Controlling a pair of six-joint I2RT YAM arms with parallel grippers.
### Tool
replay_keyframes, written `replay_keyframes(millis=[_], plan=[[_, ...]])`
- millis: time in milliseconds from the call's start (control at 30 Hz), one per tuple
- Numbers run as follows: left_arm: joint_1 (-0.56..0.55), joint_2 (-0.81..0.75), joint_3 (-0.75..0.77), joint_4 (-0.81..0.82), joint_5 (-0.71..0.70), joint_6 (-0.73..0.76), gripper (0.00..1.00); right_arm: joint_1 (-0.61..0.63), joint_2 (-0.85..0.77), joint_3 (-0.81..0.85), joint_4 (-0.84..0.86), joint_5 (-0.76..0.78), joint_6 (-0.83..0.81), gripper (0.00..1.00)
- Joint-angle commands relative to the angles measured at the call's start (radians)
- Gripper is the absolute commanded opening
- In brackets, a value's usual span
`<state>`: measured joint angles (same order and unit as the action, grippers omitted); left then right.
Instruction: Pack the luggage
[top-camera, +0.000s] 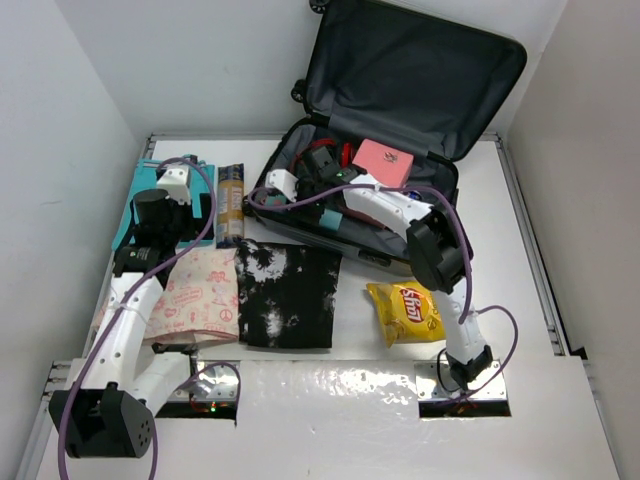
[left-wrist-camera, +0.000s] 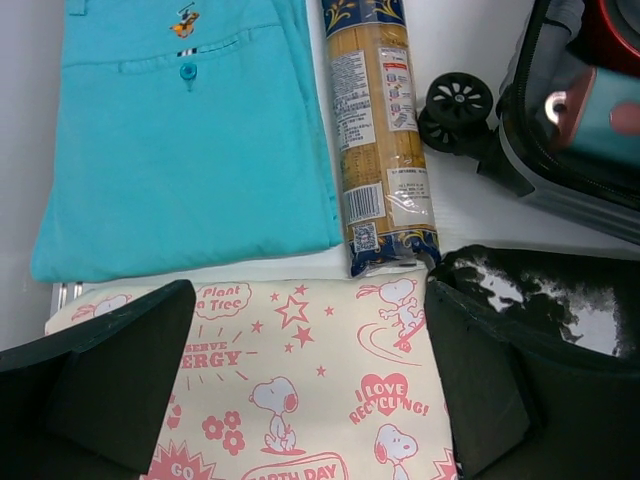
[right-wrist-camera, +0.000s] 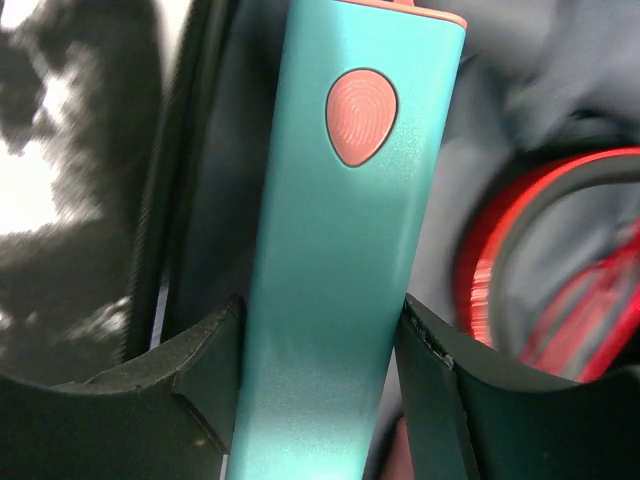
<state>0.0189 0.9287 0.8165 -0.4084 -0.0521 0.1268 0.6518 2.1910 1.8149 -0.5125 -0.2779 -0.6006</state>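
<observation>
Right wrist: found right end effector (right-wrist-camera: 320, 350) clamped on teal device (right-wrist-camera: 350, 200) inside luggage (top-camera: 420, 70) (open, far side of counter (top-camera: 560, 230)). Judged best lowered flat onto lining (right-wrist-camera: 560, 70) before release. Left end effector (left-wrist-camera: 310, 390) apart over Snoopy pouch (left-wrist-camera: 300, 350).

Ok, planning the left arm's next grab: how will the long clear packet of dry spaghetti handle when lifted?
The long spaghetti packet will probably hold stiff, being packed with straight strands. Its glossy film may slip under a light grip. A hard squeeze could snap strands.
</observation>
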Motion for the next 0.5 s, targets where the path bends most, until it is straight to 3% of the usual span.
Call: replay_keyframes(millis=[0,133,233,267,400,467], plan=[[-0.008,-0.018,-0.007,0.014,-0.028,0.005,0.97,-0.014,-0.053,-0.072,-0.014,-0.067,-0.031,0.0],[-0.008,-0.013,-0.022,0.023,-0.026,0.004,0.97,-0.027,-0.094,-0.206,0.051,-0.075,-0.012,0.0],[-0.008,0.008,-0.023,0.034,0.0,-0.001,0.97,-0.026,-0.079,-0.204,0.098,-0.072,0.04,0.43],[-0.01,0.013,-0.019,0.04,0.018,-0.001,0.97,-0.026,-0.088,-0.197,0.117,-0.075,0.054,0.63],[-0.008,0.042,-0.011,0.075,0.046,-0.018,0.99,-0.024,-0.14,-0.204,0.253,-0.08,0.105,0.8],[-0.008,0.074,0.025,0.077,0.107,-0.039,0.96,-0.027,-0.161,-0.201,0.281,-0.067,0.128,0.82]])
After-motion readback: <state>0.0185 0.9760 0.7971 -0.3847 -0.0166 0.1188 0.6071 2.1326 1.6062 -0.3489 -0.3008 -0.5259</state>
